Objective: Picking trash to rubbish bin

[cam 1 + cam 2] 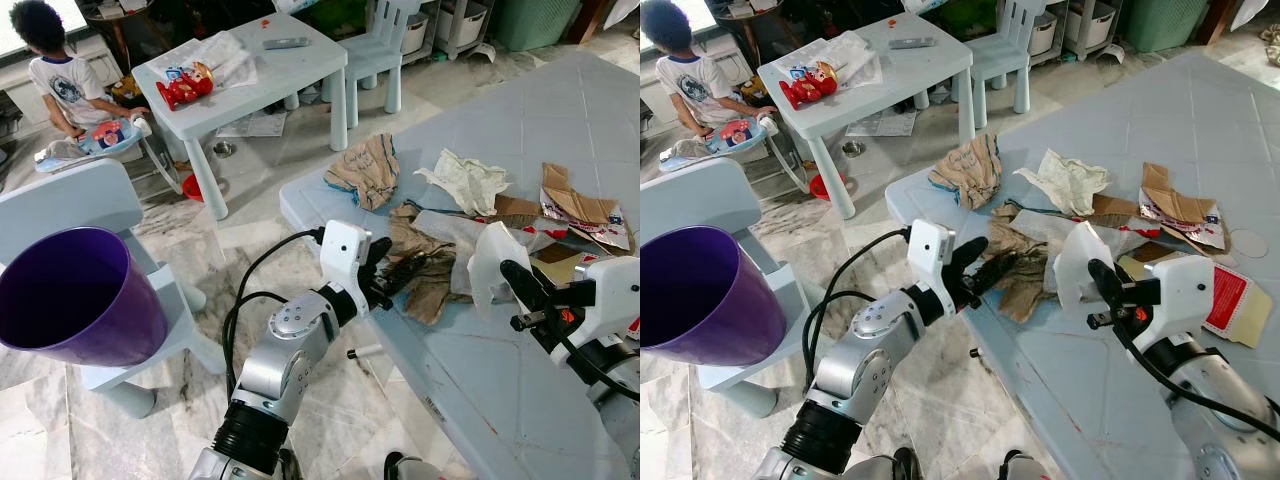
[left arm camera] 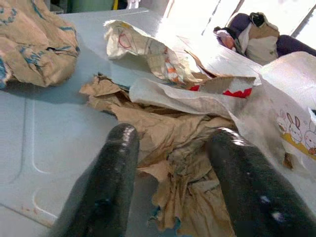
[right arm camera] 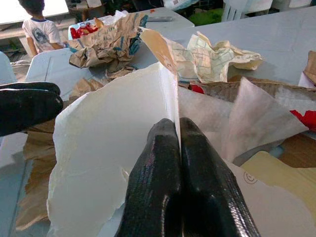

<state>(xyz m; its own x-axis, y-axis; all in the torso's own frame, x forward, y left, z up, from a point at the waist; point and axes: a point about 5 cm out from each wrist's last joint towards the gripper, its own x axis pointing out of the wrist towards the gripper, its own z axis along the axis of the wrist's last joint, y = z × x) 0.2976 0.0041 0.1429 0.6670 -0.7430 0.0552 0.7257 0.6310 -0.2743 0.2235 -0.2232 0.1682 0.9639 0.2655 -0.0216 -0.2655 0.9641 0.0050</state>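
Table point(image 1: 520, 380) | left pincer point(image 1: 400, 272) agape over brown paper point(image 1: 425, 270) | right pincer point(image 1: 512, 277) pinching white sheet point(image 1: 487, 262)

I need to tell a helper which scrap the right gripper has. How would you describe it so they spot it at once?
On the pale blue table, look at the near edge of the heap of litter, where the right gripper is pinched shut. It holds a white sheet of paper, standing upright. Its neighbours are brown crumpled paper and flat cardboard.

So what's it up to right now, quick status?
Right tool shut on white paper sheet. Left tool open, straddling crumpled brown paper. Purple bin waits at robot's left, nothing blocking.
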